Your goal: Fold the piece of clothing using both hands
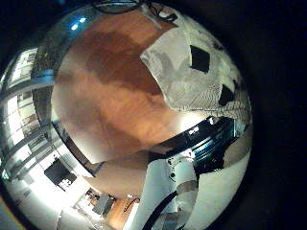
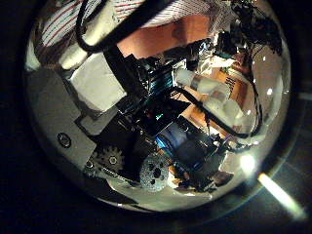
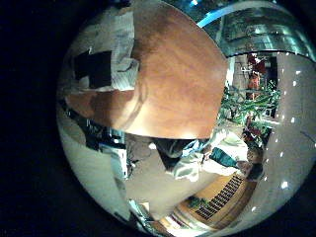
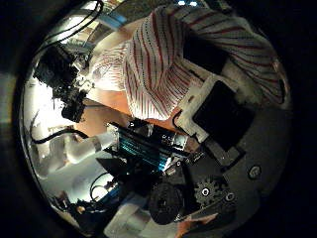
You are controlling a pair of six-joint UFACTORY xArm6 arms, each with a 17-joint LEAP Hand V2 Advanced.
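The piece of clothing is a striped cloth and lies close in front of my right palm in the right thumb side palm view. My right hand has its fingers curled onto it.
The left thumb side palm view shows the other arm a short way off. The right thumb side palm view shows the other hand beside the cloth. Much bare tabletop lies below both hands.
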